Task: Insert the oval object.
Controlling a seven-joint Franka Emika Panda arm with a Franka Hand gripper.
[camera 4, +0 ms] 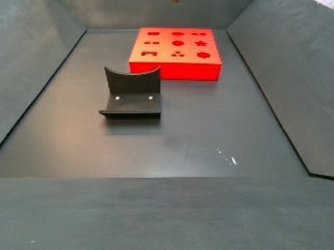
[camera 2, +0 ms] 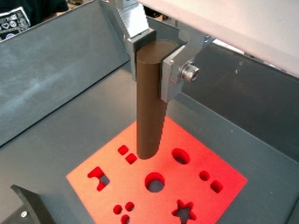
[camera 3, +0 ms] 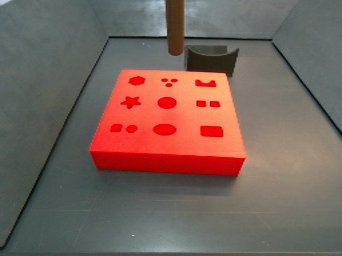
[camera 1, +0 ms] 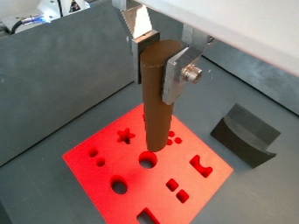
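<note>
Gripper [camera 1: 158, 63] is clamped on the top of the oval object [camera 1: 156, 103], which hangs upright with its long axis vertical and its lower end above the red block [camera 3: 167, 125], clear of the surface in both wrist views. Oval hole [camera 3: 164, 129] lies somewhere below the tip, but I can't tell the offset. Fixture [camera 4: 131, 95] stands close to the block; floor [camera 4: 196, 146] around the block is otherwise open.
</note>
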